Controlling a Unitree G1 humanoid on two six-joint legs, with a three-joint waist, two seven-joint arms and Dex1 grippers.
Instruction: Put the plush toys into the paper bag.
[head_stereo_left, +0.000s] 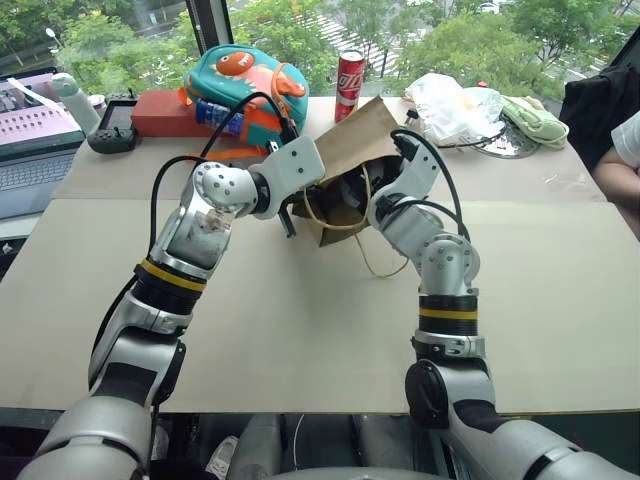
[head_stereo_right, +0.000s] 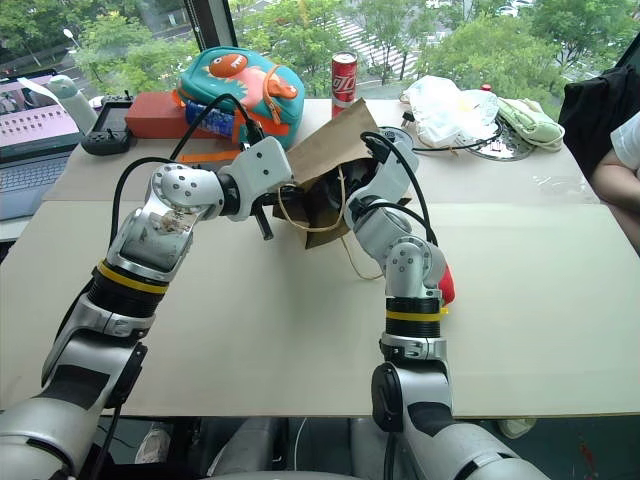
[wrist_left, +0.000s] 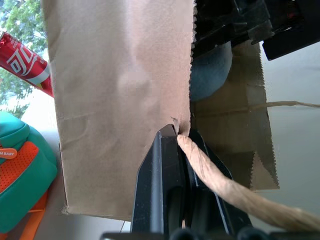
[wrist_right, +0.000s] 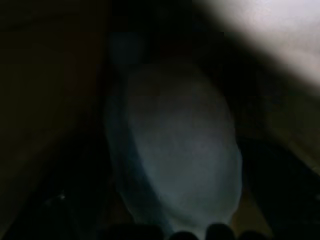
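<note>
A wide table covered in pale beige board is taking up the scene, its near half lying bare. Toward twelve o'clock a brown paper bag is resting on it, mouth tipped toward the viewer. Behind the bag a red soda can is standing upright. At eleven o'clock a teal-and-orange fish backpack is sitting beside a red box. At one o'clock a white plastic bag is lying crumpled, a pale green cloth just beyond. A red chili toy is lying at three o'clock.

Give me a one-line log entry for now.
left gripper: shut on paper bag rim | right gripper: inside bag | grey plush toy: in bag | red chili: on table
</note>
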